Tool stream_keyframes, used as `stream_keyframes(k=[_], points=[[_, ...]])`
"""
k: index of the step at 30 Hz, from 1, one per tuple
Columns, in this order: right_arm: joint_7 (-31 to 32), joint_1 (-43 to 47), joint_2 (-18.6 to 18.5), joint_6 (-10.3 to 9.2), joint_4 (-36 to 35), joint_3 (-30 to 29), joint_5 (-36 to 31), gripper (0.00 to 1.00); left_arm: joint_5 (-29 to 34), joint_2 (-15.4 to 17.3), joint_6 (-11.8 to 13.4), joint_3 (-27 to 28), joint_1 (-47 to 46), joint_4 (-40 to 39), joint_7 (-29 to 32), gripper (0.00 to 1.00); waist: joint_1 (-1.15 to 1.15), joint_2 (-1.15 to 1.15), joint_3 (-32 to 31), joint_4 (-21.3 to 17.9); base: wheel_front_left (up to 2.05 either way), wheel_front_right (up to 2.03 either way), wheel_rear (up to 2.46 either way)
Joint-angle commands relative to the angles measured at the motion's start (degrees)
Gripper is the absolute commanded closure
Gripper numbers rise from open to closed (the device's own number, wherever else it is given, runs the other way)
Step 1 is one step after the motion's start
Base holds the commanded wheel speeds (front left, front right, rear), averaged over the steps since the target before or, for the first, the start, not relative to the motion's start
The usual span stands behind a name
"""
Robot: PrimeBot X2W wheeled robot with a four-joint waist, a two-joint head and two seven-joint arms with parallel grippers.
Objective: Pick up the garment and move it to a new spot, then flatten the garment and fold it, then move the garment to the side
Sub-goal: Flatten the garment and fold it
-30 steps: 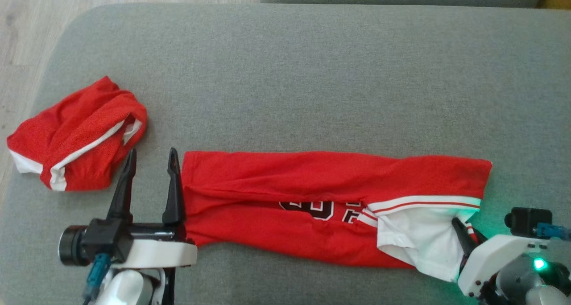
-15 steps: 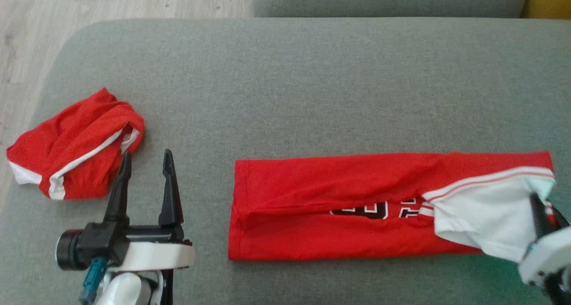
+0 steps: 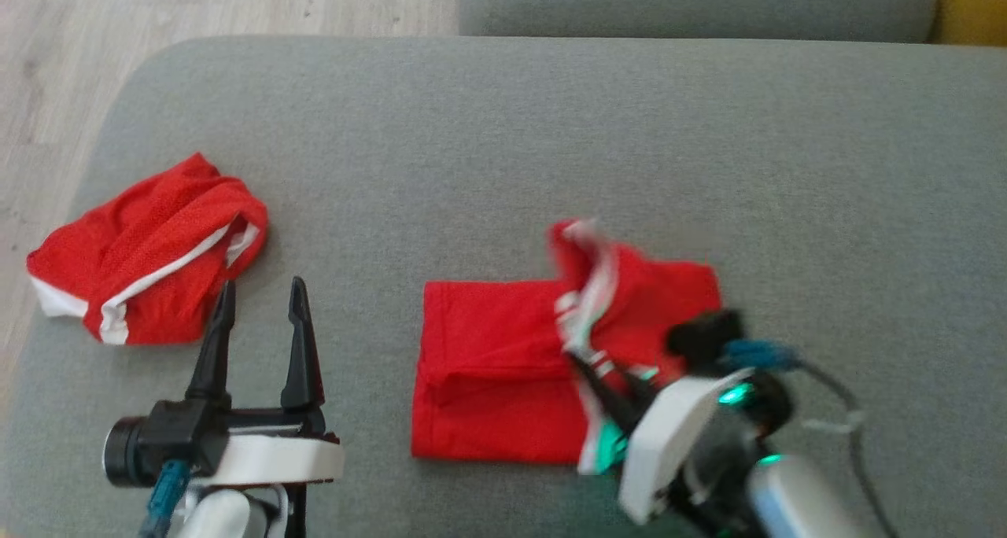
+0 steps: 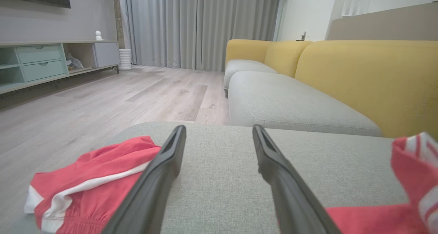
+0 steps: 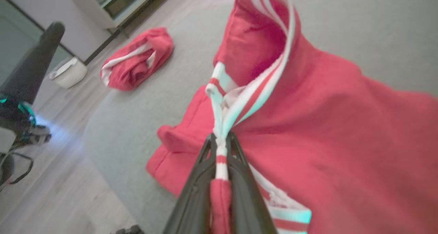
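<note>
The garment point(image 3: 488, 365) is a red jersey with white striped trim, lying on the grey cushion point(image 3: 503, 145). Its right end is lifted and doubled over toward the left. My right gripper point(image 3: 586, 362) is shut on the striped trim; in the right wrist view the fingers point(image 5: 220, 138) pinch that white and red band, with the red cloth point(image 5: 325, 124) draped to the right. My left gripper point(image 3: 262, 286) stands open at the lower left, apart from the garment. In the left wrist view it point(image 4: 219, 128) holds nothing, and the garment point(image 4: 376, 220) shows at the lower right.
A second red piece with white trim point(image 3: 149, 263) lies bunched near the cushion's left edge, just beyond my left gripper point(image 4: 92, 179) point(image 5: 137, 59). Wooden floor point(image 3: 47, 90) lies past that edge. Another grey cushion point(image 3: 692, 3) and a yellow sofa back point(image 4: 359, 73) stand behind.
My right gripper has swung left and up with the garment's striped end, doubling the long flat jersey over itself. The left gripper has stayed open in place.
</note>
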Motion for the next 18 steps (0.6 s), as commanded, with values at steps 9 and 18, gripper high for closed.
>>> stream_keyframes(k=[9,18], points=[[-12.24,-8.14,1.15,0.23,11.21,12.13,13.55,1.0,-0.82,-0.88,-0.93,1.35,-3.54,-0.2,-0.53,0.0,0.0,0.0,1.93,2.43,0.0,0.0,0.0],[-23.35,-16.77,1.16,0.23,17.92,19.59,21.1,0.0,-0.17,-1.43,-1.62,1.82,-4.46,0.51,-0.54,0.0,0.0,0.0,3.36,2.06,0.0,0.0,0.0]])
